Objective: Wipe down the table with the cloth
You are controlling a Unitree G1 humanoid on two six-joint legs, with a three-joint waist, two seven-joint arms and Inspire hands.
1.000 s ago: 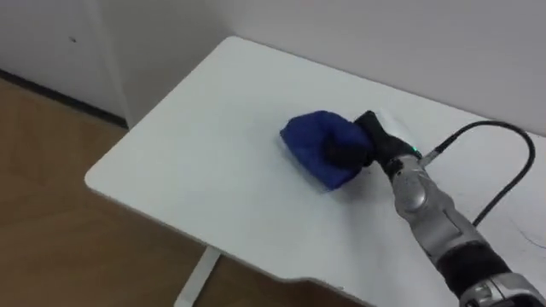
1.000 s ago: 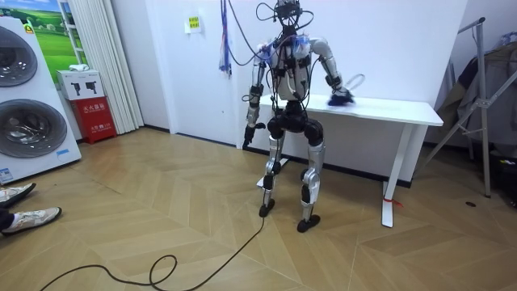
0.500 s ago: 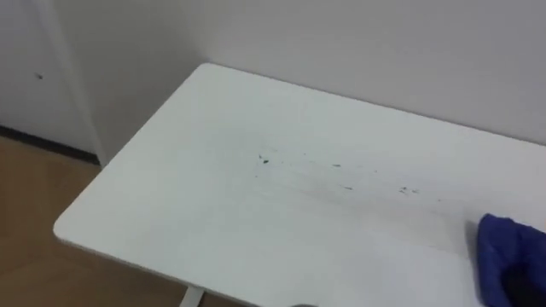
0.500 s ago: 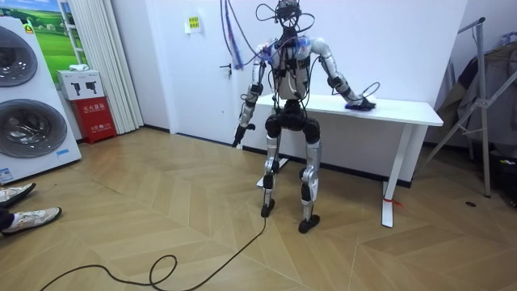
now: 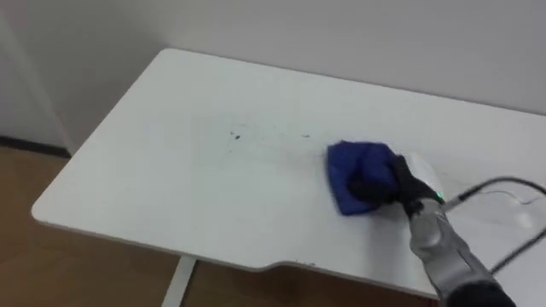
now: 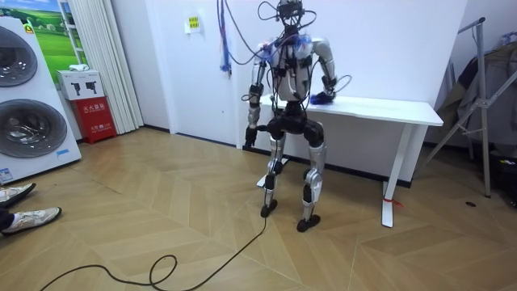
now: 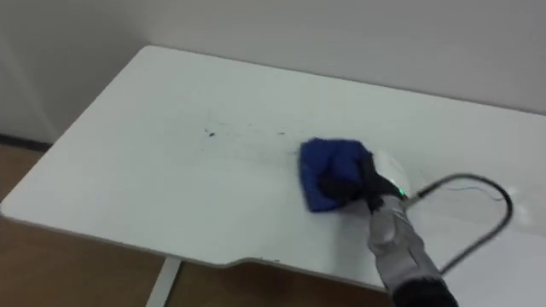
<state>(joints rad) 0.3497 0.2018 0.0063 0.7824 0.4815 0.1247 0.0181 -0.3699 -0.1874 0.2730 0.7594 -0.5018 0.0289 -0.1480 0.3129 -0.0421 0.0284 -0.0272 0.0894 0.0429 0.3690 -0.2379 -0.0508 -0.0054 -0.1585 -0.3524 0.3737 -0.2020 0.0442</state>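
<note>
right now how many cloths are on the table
1: a blue cloth, gripped by the right hand on the white table, just right of the dark specks. The table's right end runs past the eye views, so more could lie there.

Nothing in print comes through clearly enough to read. Over in the room view, a small yellow notice [image 6: 192,23] hangs on the wall, its lines too small to make out. A white box [image 6: 78,83] shows dark pictograms, and the red box [image 6: 95,119] just below it bears pale markings, illegible. A sticker [image 6: 5,174] sits low on the washing machine [image 6: 32,121], unreadable too.
</note>
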